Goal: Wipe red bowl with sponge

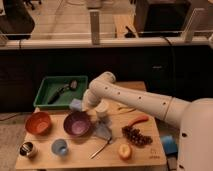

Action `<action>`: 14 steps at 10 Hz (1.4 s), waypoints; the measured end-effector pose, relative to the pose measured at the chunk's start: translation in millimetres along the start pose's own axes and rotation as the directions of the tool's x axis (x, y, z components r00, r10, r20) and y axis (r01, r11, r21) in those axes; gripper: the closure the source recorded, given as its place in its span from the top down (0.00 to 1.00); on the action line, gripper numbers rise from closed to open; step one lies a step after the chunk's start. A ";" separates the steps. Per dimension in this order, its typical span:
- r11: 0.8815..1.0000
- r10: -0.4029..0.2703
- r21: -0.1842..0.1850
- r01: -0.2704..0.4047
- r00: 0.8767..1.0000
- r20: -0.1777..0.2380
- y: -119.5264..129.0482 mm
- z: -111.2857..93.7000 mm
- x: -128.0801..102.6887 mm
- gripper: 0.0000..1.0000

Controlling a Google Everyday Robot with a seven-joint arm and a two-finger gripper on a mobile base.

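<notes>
The red bowl (38, 122) sits at the left of the wooden table (150, 157), empty and upright. A light-blue sponge-like block (75, 104) is held in my gripper, just in front of the green tray's near right corner. My gripper (85, 102) is at the end of the white arm (135, 100), low over the table, between the tray and a purple bowl (77, 124). The wrist hides most of it. The gripper is well to the right of the red bowl.
A green tray (47, 100) with utensils stands at back left. On the table are a white cup (102, 109), a blue crumpled item (102, 131), a blue cup (60, 147), a can (27, 149), a fork (101, 149), grapes (136, 136), an orange fruit (124, 151) and a red-orange vegetable (137, 120).
</notes>
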 end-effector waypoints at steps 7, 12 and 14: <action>0.974 -0.216 -0.032 0.224 0.964 0.155 -16.9 29.0 -87.2 0.00; 0.914 -0.373 -0.089 0.397 0.905 0.205 -7.5 53.3 -135.8 0.00; 0.868 -0.462 -0.113 0.484 0.869 0.176 3.8 59.7 -155.1 0.00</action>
